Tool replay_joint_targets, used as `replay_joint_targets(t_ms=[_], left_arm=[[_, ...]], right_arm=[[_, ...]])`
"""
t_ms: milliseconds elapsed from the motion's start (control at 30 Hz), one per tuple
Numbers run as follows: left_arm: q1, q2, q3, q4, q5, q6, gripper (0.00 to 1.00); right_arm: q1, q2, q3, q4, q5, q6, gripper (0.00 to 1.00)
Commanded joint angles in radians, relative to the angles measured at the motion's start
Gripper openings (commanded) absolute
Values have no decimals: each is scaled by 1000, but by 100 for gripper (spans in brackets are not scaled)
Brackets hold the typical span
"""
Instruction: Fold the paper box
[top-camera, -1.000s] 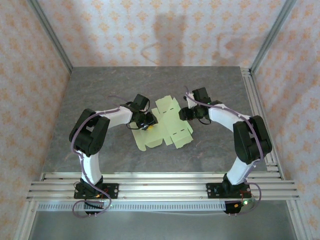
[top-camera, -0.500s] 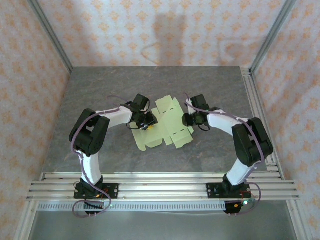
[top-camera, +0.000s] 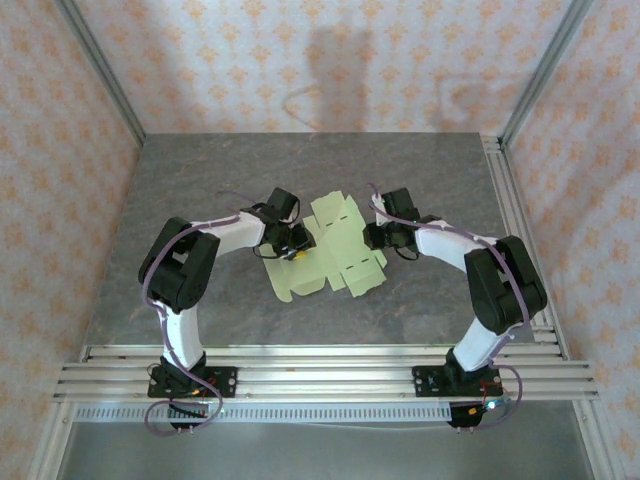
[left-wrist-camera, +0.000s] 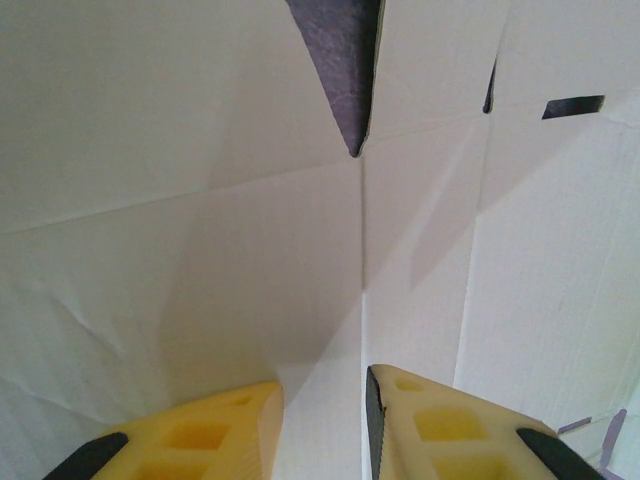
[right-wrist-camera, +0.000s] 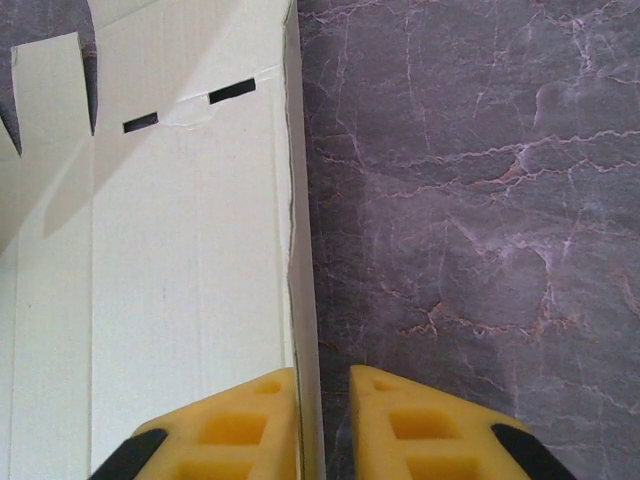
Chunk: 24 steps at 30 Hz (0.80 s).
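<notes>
The paper box (top-camera: 338, 252) lies unfolded and mostly flat at the middle of the table, pale yellow-green with flaps and slots. My left gripper (top-camera: 290, 246) is down on its left part. In the left wrist view the yellow fingers stand a little apart over the card (left-wrist-camera: 220, 250), and the left gripper (left-wrist-camera: 322, 385) has a crease running up from between them. My right gripper (top-camera: 373, 237) is at the box's right edge. In the right wrist view the right gripper (right-wrist-camera: 322, 372) sits narrowly astride a raised edge of the card (right-wrist-camera: 180, 260); the edge touches the left finger, with a gap to the right one.
The grey marbled table (top-camera: 200, 180) has an aluminium rail along its right side (top-camera: 512, 215) and several rails across the front (top-camera: 320, 365). Patterned walls close in the back and both sides. Bare table (right-wrist-camera: 470, 200) lies right of the box.
My right gripper has stayed at the box's right edge and its jaws have narrowed around that edge. The left arm and the box have not moved.
</notes>
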<state>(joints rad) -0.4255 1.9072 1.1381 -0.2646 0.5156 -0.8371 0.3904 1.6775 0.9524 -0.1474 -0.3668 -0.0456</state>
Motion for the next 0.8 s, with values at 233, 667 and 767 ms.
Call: replay_joint_targets(t_ms=[233, 667, 767], left_arm=[[-5, 9, 14, -120, -31, 20, 36], [0, -118, 289, -312, -64, 85, 79], [2, -94, 377, -362, -109, 117, 86]], right_arm=[[7, 15, 23, 7, -2, -19, 0], [170, -86, -70, 147, 263, -140, 0], [215, -94, -77, 165, 336, -193, 0]])
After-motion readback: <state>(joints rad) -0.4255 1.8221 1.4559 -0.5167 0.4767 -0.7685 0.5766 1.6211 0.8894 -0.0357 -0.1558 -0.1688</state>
